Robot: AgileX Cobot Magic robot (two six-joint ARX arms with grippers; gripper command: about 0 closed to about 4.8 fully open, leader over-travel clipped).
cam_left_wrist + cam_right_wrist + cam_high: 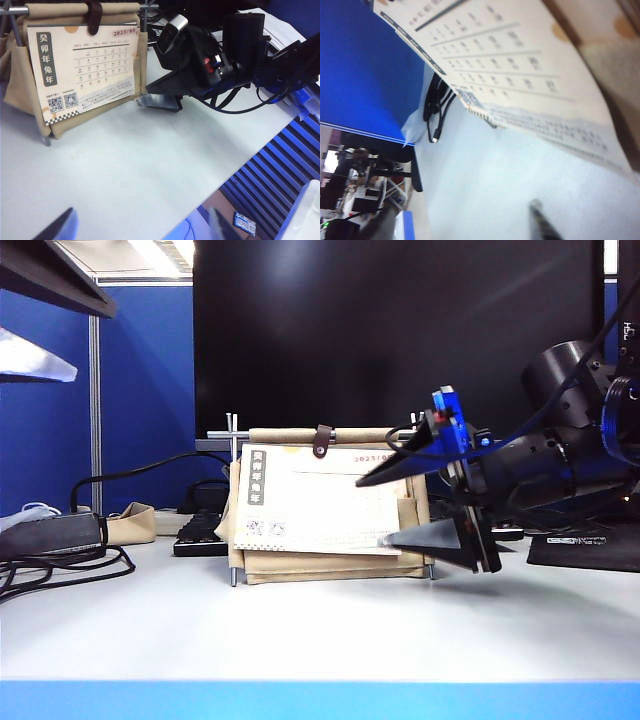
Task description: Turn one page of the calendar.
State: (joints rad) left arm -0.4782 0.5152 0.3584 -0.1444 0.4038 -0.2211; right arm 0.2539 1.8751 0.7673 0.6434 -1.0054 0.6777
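White paper, the front page (320,502) with its grey character strip, lies flat on the small beige canvas desk calendar (335,565). We judge nothing turned yet: our right gripper (400,508) spreads around that page's right edge; our left gripper (140,227) hangs spread, well away.

Right hand (385,510) hides page (320,502) corner, print blurred

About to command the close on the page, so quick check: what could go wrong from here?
1. The right tool is open at the lower right corner of the page; closing may pinch the beige pocket behind it or several sheets.
2. The calendar stands on thin rods; a hard pull might tip or slide it.
3. The left tool is open, away from the calendar, so nothing braces the stand.
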